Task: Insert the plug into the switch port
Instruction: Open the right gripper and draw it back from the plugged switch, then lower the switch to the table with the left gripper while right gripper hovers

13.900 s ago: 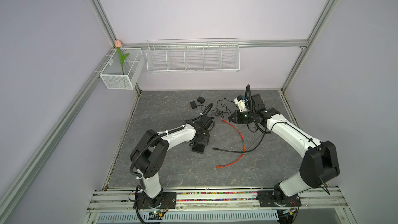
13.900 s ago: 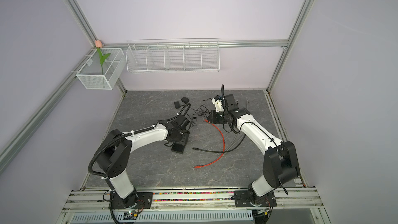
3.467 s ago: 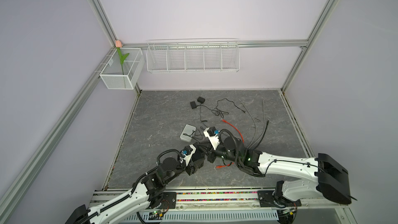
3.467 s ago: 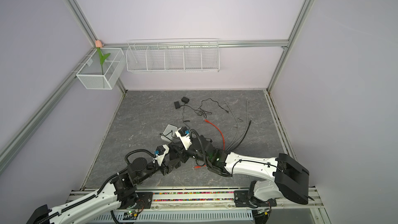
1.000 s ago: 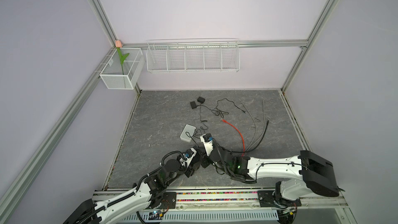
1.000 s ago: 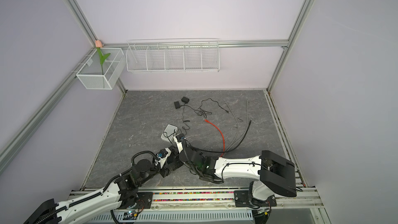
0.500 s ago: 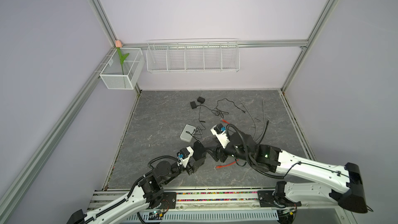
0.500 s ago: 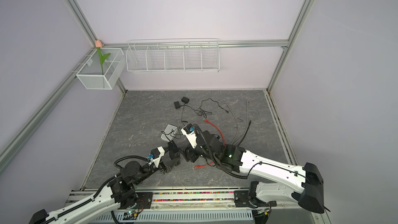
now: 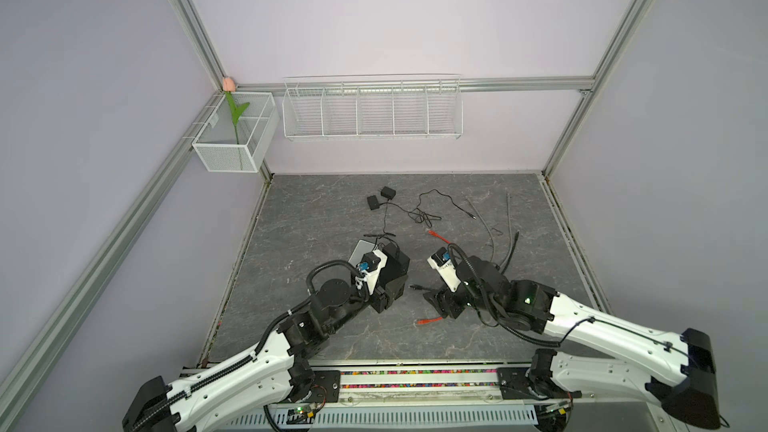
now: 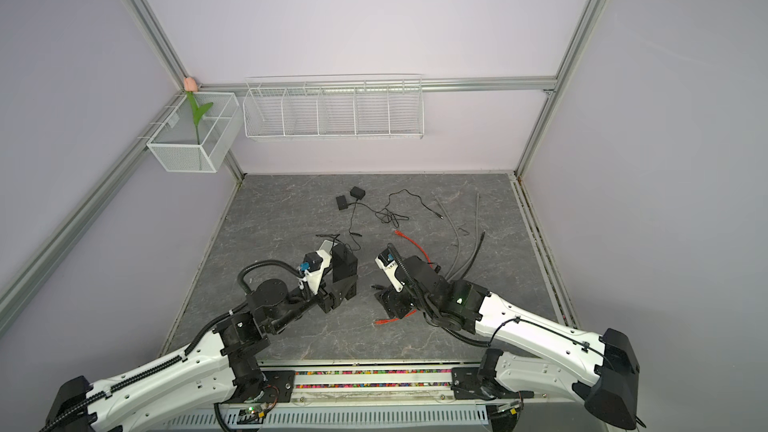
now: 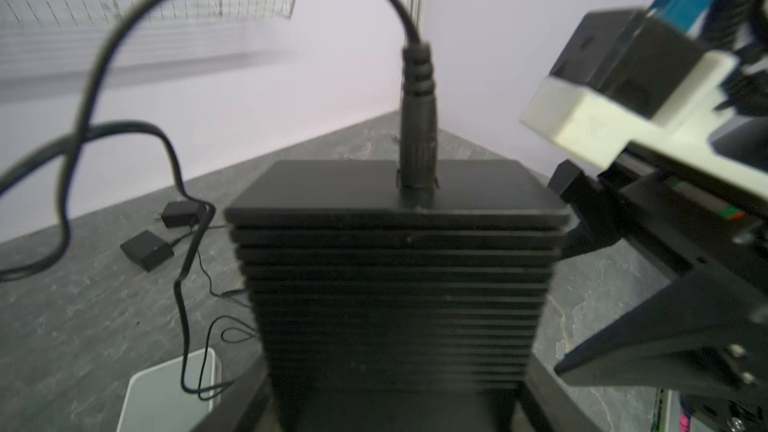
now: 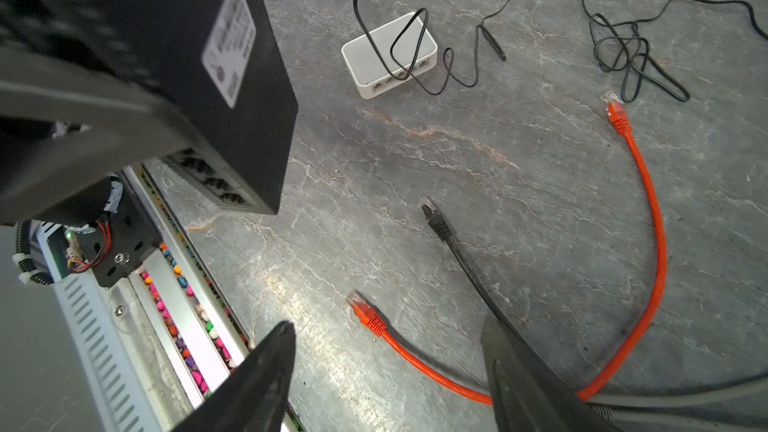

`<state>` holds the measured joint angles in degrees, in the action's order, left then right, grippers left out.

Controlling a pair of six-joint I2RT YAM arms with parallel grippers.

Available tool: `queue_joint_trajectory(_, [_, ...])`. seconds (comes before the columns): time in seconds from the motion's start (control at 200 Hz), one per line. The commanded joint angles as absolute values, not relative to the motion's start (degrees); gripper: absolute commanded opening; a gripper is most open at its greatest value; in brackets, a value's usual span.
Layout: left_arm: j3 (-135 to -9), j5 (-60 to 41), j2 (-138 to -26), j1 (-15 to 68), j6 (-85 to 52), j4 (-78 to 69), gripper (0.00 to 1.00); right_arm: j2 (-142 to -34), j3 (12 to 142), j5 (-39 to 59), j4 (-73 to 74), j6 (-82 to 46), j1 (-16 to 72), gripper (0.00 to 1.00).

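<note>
Left wrist view: the black plug is seated in the end face of the black switch, its tip hidden inside. The left end effector, blurred and cut off at the frame edge, clamps the switch. The right end effector gapes wide over the counter, empty.

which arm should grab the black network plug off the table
Right, likely: the right end effector is open and empty, the black network plug lying just ahead of it; the left end effector is gripping the switch.
</note>
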<state>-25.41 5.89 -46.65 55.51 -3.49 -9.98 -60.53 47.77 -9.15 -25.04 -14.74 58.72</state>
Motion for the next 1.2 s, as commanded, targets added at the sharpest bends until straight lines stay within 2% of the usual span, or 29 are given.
queue_joint_trajectory(0.0, [-29.7, 7.6, -50.9, 55.2, -6.9, -4.3, 0.00, -59.6, 46.4, -9.2, -25.1, -15.2, 56.9, 0.74])
queue_joint_trajectory(0.24, [-37.2, 4.0, -61.1, 50.7, -11.9, 0.8, 0.00, -58.6, 45.5, -11.0, -26.0, -16.2, 55.0, 0.74])
queue_joint_trajectory(0.515, [-47.2, 4.9, -74.7, 49.1, -14.4, 12.6, 0.00, -57.7, 43.3, -9.2, -25.8, -13.5, 52.1, 0.74])
queue_joint_trajectory(0.7, [-47.0, 5.0, -79.2, 47.1, -18.3, 14.7, 0.00, -56.1, 40.6, -13.8, -22.1, -5.8, 52.1, 0.73])
queue_joint_trajectory(0.83, [-47.8, 4.9, -82.1, 45.5, -21.5, 17.8, 0.00, -56.3, 40.1, -13.5, -18.2, -3.0, 52.2, 0.73])
queue_joint_trajectory(1.195, [-52.9, 4.0, -91.0, 45.5, -24.2, 24.0, 0.00, -62.0, 42.4, -14.3, -20.0, -0.9, 52.2, 0.72])
